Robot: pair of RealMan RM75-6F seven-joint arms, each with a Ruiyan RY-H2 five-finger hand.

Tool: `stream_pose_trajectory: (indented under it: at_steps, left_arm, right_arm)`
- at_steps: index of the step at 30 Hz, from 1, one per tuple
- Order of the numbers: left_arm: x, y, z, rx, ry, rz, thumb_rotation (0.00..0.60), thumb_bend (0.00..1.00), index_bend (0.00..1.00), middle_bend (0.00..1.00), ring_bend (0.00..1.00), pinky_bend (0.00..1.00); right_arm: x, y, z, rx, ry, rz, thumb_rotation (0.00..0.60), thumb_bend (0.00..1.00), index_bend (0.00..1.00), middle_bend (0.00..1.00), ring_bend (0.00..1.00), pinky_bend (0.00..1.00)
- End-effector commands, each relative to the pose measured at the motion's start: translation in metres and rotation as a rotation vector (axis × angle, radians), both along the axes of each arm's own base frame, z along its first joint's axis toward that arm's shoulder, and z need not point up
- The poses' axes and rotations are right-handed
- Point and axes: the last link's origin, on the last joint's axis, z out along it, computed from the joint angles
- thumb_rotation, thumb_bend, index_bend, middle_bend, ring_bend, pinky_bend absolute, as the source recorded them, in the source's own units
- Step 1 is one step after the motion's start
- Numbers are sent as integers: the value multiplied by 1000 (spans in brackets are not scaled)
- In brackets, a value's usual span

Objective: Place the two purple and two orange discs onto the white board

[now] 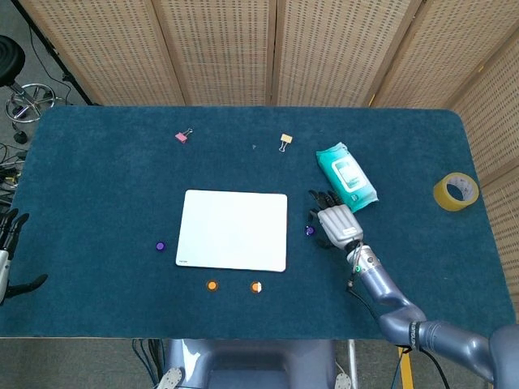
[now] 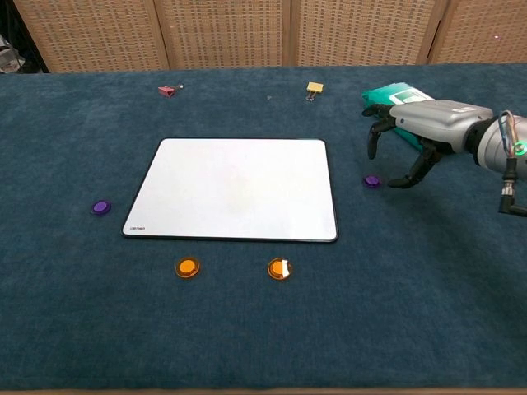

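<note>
The white board (image 1: pixel 234 229) (image 2: pixel 235 188) lies flat mid-table. One purple disc (image 1: pixel 160 245) (image 2: pixel 100 207) sits just left of it, the other (image 1: pixel 309 231) (image 2: pixel 372 181) just right of it. Two orange discs (image 1: pixel 212 285) (image 1: pixel 256 286) (image 2: pixel 188 267) (image 2: pixel 280 268) rest in front of the board. My right hand (image 1: pixel 336 224) (image 2: pixel 412 132) hovers over the right purple disc with fingers spread downward around it, holding nothing. My left hand (image 1: pixel 6 251) shows only at the head view's left edge, fingers apart, off the table.
A teal wipes pack (image 1: pixel 346 176) (image 2: pixel 394 95) lies right behind my right hand. A yellow tape roll (image 1: pixel 455 191) sits at the far right. A pink clip (image 1: pixel 182 136) (image 2: pixel 167 90) and a yellow clip (image 1: pixel 285 142) (image 2: pixel 314 88) lie at the back.
</note>
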Motion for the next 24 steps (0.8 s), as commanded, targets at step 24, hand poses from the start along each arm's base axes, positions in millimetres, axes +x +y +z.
stream_pose_trajectory:
  at_steps: [24]
  left_arm:
    - [-1, 0, 3, 2, -11, 4, 600, 17, 0, 0, 0, 0]
  right_arm:
    - [-8, -13, -15, 36, 33, -55, 600, 312, 409, 0, 0, 0]
